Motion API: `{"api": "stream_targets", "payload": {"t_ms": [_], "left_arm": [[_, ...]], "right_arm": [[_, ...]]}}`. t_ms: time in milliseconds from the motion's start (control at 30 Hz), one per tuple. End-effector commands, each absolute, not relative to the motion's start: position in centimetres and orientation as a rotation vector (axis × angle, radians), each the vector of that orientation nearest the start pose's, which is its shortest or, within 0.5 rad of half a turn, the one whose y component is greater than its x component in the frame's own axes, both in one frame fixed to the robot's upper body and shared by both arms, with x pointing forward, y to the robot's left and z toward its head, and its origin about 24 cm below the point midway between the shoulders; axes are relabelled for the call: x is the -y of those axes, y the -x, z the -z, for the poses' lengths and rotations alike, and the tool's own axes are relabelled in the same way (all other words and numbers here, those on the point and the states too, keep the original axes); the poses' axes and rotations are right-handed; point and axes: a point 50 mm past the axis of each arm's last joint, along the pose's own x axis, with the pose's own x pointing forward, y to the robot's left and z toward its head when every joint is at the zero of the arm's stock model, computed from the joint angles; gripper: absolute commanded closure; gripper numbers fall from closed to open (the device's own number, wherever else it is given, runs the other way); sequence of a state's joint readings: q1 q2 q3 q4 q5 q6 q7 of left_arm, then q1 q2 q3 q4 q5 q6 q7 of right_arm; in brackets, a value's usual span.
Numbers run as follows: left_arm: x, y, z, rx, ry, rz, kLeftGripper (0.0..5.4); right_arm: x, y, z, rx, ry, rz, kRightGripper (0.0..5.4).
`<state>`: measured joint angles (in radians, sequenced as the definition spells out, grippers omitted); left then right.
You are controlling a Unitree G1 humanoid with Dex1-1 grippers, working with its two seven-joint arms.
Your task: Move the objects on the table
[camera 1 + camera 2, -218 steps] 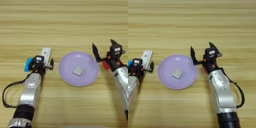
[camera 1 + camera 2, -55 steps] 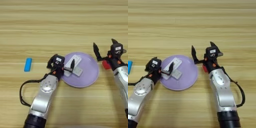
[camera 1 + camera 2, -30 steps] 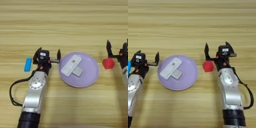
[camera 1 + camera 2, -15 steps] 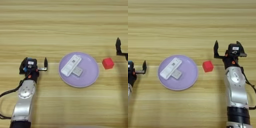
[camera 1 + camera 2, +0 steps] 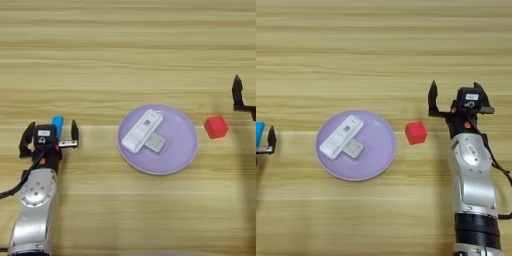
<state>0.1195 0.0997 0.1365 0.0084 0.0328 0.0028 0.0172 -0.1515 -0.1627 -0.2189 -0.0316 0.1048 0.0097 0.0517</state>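
A long white stick with a label (image 5: 142,131) lies slanted in a purple plate (image 5: 182,150), partly over a pale grey square block (image 5: 155,142). A small red cube (image 5: 416,132) rests on the wooden table (image 5: 125,60) just right of the plate. My left gripper (image 5: 48,137) is open at the left, with a small blue block (image 5: 57,125) between its fingers but not pinched. My right gripper (image 5: 455,99) stands open to the right of the red cube, with nothing in it.
The plate (image 5: 378,155) sits at the table's middle. The blue block (image 5: 258,134) shows at the far left edge in the right eye view.
Both arms have drawn outward from the plate. The left gripper moved left to the blue block; the right gripper moved right, away from the red cube. The stick has been put into the plate.
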Motion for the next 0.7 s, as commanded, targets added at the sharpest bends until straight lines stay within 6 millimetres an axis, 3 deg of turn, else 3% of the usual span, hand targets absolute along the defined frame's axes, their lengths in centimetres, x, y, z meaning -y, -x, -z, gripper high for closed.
{"api": "stream_targets", "payload": {"t_ms": [33, 700], "left_arm": [[-21.3, -22.7, -0.7, -0.166, -0.141, -0.174, 0.02], [-22.2, -23.0, 2.1, -0.313, -0.029, -0.202, 0.02]], "right_arm": [[21.8, -27.9, -10.1, 0.198, 0.047, 0.115, 0.0], [21.6, -28.0, -10.2, 0.205, 0.042, 0.112, 0.0]]}}
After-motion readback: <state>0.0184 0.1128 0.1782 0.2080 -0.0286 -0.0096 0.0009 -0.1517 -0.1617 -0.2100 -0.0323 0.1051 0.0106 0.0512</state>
